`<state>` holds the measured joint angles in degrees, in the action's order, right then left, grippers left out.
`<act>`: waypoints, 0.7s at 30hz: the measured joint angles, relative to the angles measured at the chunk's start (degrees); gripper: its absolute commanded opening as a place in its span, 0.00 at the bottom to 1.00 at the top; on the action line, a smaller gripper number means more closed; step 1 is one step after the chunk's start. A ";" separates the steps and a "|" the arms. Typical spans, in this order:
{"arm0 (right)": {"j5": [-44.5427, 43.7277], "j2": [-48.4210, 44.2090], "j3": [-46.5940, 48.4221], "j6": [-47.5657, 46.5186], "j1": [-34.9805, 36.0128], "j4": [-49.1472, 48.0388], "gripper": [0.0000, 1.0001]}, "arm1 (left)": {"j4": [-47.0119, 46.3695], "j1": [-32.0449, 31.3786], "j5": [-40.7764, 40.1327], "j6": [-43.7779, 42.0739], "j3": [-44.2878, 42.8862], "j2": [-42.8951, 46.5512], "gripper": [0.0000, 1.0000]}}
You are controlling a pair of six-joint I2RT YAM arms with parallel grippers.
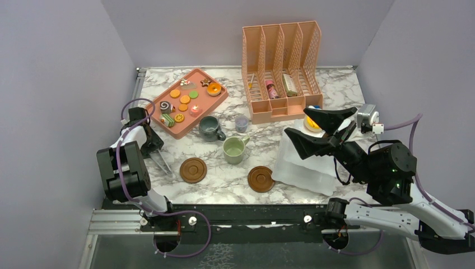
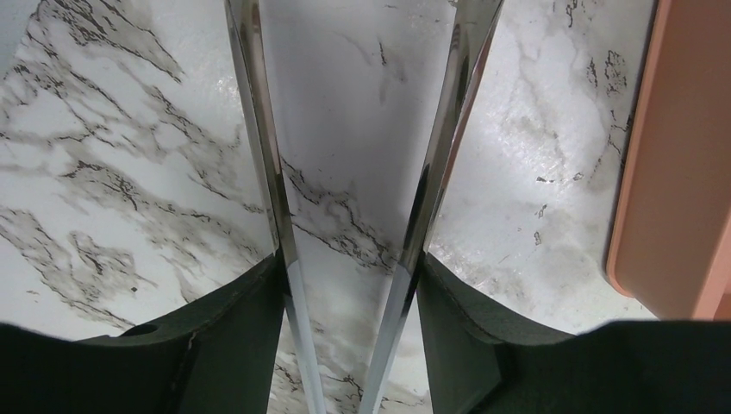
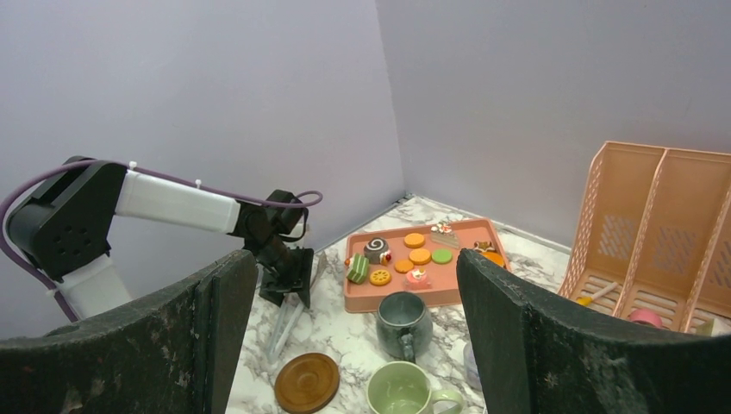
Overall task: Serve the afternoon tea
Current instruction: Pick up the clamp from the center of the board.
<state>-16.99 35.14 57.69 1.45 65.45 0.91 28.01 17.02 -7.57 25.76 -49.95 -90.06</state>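
The grey-blue mug (image 1: 210, 128) (image 3: 403, 323) and pale green mug (image 1: 234, 149) (image 3: 403, 390) stand on the marble, both off the two brown coasters (image 1: 193, 170) (image 1: 260, 179). Toy cookies and cakes (image 1: 185, 99) (image 3: 420, 256) lie on the peach tray (image 1: 171, 89). My left gripper (image 1: 151, 147) (image 2: 349, 267) is low over the table left of the tray. Its black fingers press the outer sides of a pair of metal tongs (image 1: 162, 162) (image 2: 259, 129) (image 3: 289, 323), whose arms are still spread. My right gripper (image 1: 297, 123) (image 3: 349, 276) hangs open and empty above the right side.
A peach file organizer (image 1: 280, 67) stands at the back with a pink bottle (image 1: 270, 88) inside. A small lilac cup (image 1: 241, 123) sits between mugs and organizer. A white cloth (image 1: 302, 165) lies under my right arm, with an orange-yellow item (image 1: 311, 123) behind it. Grey walls close in.
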 measured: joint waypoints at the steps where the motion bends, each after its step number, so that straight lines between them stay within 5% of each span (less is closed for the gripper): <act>1: 0.02 0.04 0.00 0.00 0.00 0.00 0.91 | 0.00 0.00 0.00 0.02 0.00 0.00 0.55; 21: 1.27 1.57 0.00 0.00 0.00 -0.02 0.91 | 0.37 -0.28 0.00 1.03 0.24 0.37 0.69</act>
<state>-15.73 36.71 57.69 1.45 65.45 0.89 28.38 16.73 -7.57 26.79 -49.71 -89.69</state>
